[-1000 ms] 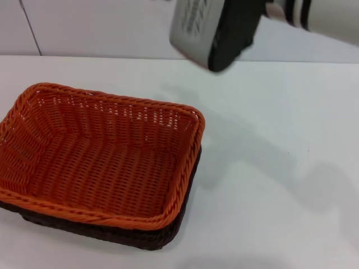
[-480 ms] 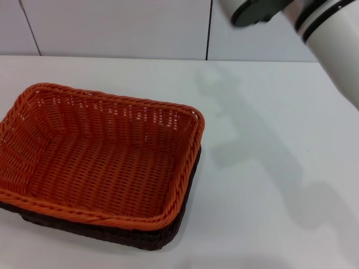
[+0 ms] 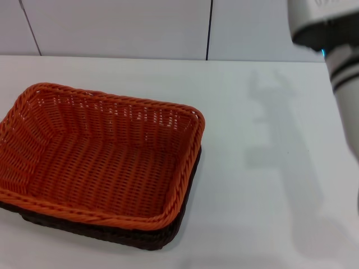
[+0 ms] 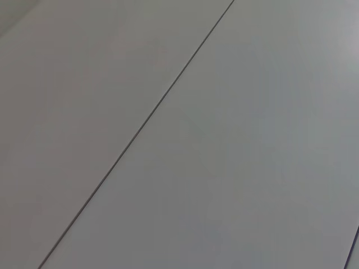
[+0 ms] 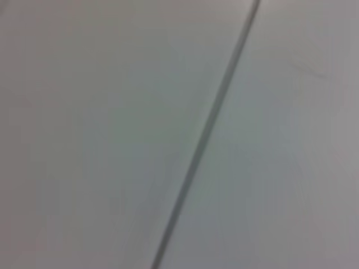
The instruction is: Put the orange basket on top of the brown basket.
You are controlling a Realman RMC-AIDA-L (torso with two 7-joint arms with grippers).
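Observation:
The orange basket point(image 3: 101, 157) sits nested on top of the brown basket point(image 3: 140, 238) at the left of the white table in the head view. Only the brown basket's dark lower edge and right side show beneath the orange rim. Part of my right arm point(image 3: 336, 50) is at the upper right edge of the head view, well away from the baskets; its gripper is out of frame. My left arm and gripper do not show. Both wrist views show only a plain grey surface with a thin seam.
The white table point(image 3: 269, 168) stretches to the right of the baskets. A pale panelled wall point(image 3: 112, 28) runs along the table's far edge. The arm's shadow point(image 3: 280, 151) lies on the table at the right.
My right arm has pulled up and to the right, out of the middle of the view to the upper right corner. The stacked baskets have not moved.

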